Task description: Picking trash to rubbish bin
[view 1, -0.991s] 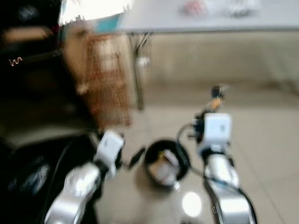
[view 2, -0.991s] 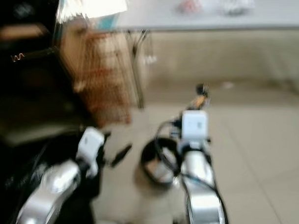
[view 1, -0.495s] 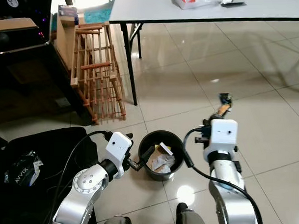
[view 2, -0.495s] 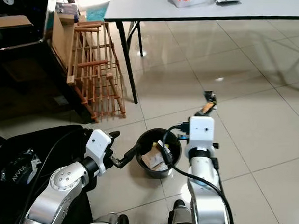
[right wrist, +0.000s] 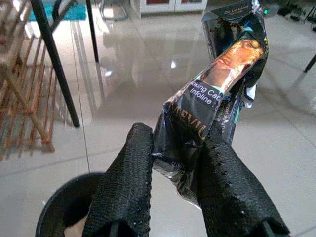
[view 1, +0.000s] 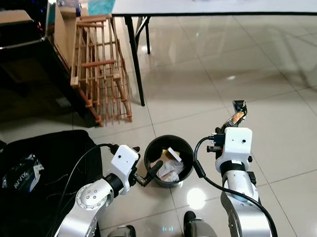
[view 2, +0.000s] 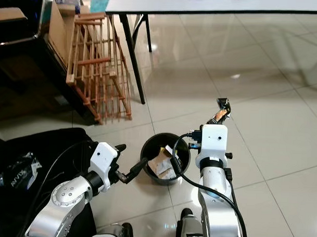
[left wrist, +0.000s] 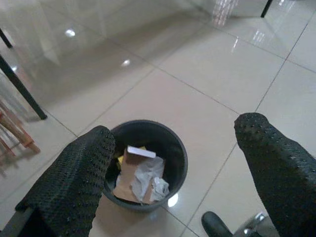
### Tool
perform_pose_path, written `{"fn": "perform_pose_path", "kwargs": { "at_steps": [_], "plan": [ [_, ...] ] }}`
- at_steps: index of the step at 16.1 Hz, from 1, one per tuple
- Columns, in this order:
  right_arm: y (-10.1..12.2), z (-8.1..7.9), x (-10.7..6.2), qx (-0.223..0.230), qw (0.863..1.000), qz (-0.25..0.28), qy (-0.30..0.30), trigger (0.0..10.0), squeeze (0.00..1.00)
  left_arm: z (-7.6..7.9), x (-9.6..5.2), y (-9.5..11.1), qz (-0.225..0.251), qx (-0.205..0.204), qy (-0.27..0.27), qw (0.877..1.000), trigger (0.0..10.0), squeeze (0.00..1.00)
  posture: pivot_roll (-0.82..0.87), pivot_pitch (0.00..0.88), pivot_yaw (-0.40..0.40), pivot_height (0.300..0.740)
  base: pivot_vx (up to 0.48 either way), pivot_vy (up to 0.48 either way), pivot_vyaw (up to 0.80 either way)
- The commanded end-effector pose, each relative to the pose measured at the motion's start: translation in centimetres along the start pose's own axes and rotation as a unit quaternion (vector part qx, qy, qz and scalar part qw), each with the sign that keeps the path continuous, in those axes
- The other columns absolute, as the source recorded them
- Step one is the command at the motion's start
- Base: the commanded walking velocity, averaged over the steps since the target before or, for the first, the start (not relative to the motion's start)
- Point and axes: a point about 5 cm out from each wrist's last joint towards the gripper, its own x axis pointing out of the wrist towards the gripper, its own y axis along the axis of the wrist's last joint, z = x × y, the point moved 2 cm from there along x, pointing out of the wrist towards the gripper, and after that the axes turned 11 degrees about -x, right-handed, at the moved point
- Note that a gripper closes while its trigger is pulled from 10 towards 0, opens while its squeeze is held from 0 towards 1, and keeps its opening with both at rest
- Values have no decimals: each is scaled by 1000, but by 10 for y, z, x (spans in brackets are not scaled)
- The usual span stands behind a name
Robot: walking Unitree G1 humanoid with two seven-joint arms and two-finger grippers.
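Head camera tilted down slightly since half a second ago; arms moved. Right gripper clamps the wrapper just beside the bin, not over it. Left gripper gapes empty.

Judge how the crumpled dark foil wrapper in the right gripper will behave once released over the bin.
The crumpled dark foil wrapper looks thin and creased, so probably floppy and light. Pinched in the right gripper, it may flutter rather than drop straight. The round black rubbish bin sits beside the gripper, not clearly under the wrapper.
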Motion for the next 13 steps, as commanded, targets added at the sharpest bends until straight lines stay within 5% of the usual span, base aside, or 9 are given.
{"fn": "perform_pose_path", "kwargs": {
  "at_steps": [1,7,8,13],
  "plan": [
    [-7,-3,-5,1,1000,-17,3,10000,0,2,-5,-11,-22,1,-1,1000,10000,0,31,319,74,740,0,0,0],
    [-16,-5,-7,-4,999,-32,10,10000,0,2,-10,-21,-35,2,7,999,10000,0,26,346,56,740,0,0,0],
    [-20,-5,-4,4,999,-43,10,10000,0,-4,-11,-27,-47,29,17,998,10000,0,31,344,51,740,0,0,0],
    [-27,-10,-3,14,998,-60,21,10000,0,-10,-15,-34,-53,9,38,998,10000,0,41,334,39,740,0,0,0]
  ]
}}
